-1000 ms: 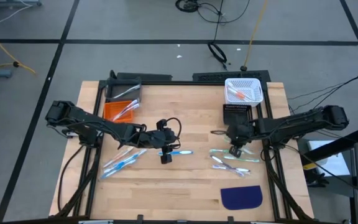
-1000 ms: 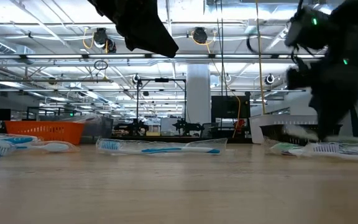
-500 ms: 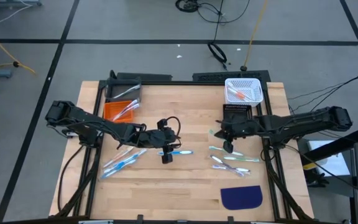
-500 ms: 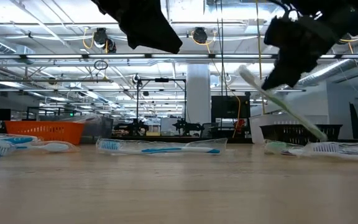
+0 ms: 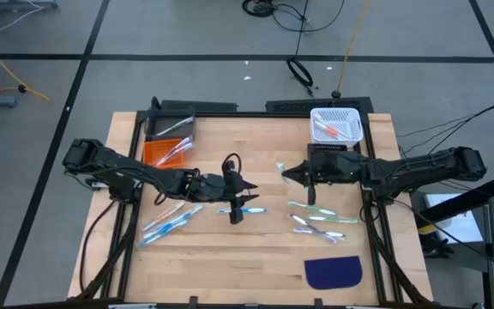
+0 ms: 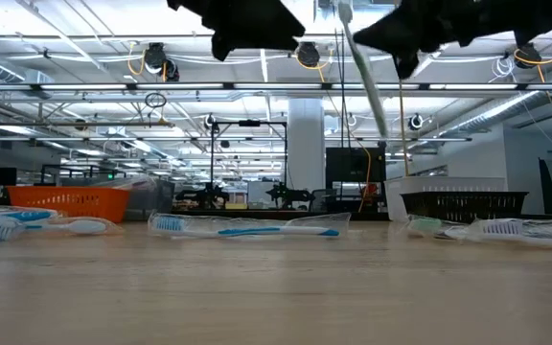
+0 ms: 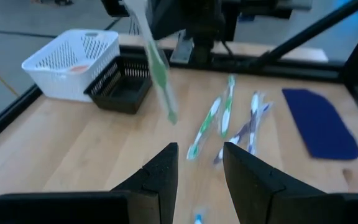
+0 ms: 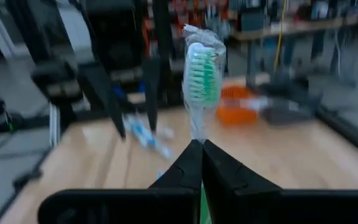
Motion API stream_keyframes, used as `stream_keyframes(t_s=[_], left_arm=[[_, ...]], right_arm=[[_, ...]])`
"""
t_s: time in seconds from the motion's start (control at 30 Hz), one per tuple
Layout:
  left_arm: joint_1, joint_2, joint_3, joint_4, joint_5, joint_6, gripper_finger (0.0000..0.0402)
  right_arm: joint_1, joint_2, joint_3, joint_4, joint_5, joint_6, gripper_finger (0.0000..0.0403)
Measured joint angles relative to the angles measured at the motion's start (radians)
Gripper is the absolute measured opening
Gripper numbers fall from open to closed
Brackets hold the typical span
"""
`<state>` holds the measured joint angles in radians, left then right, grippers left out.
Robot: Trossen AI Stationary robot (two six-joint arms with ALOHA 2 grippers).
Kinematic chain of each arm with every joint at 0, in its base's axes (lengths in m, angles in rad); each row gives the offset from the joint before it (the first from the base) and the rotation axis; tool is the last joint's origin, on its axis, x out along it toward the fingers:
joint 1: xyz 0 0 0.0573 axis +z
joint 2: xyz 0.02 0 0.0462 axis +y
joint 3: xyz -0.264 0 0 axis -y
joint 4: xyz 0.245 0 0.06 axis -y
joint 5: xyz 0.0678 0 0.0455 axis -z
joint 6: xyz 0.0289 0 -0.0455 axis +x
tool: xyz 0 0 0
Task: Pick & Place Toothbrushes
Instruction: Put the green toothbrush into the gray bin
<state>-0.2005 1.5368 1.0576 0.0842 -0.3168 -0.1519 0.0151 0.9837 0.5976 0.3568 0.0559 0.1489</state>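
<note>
Up at the far edge of the wooden table (image 5: pixel 256 257) sits a white perforated basket (image 5: pixel 337 124), and touching its near side is a black basket (image 5: pixel 326 153). Over on the far left corner there's an orange basket (image 5: pixel 159 152) tucked against a dark bin (image 5: pixel 171 125). Near the front right, a dark blue half-round mat (image 5: pixel 334 272) lies flat on the wood.

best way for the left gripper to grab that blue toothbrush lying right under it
Grip the blue toothbrush at mid-handle, coming straight down from above. It lies flat and alone on the table, its length running left to right in the high view, so the fingers should close across its thin width. The left gripper, open, already hovers by it. The right gripper is busy holding a green toothbrush.
</note>
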Motion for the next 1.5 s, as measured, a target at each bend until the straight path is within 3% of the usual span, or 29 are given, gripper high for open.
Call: stream_keyframes(t_s=[0.6, 1.27, 1.5], left_arm=[[0.069, 0.0, 0.0, 0.162, -0.001, -0.001, 0.0129], [0.094, 0.176, 0.0, 0.523, 0.002, 0.045, 0.0129], [0.107, 0.179, 0.0, 0.53, 0.002, 0.044, 0.0129]], right_arm=[[0.001, 0.101, 0.0, 0.368, -0.007, -0.068, 0.0], [0.016, 0.101, 0.001, 0.371, -0.007, -0.088, 0.0], [0.021, 0.101, 0.001, 0.372, -0.005, -0.102, 0.0]])
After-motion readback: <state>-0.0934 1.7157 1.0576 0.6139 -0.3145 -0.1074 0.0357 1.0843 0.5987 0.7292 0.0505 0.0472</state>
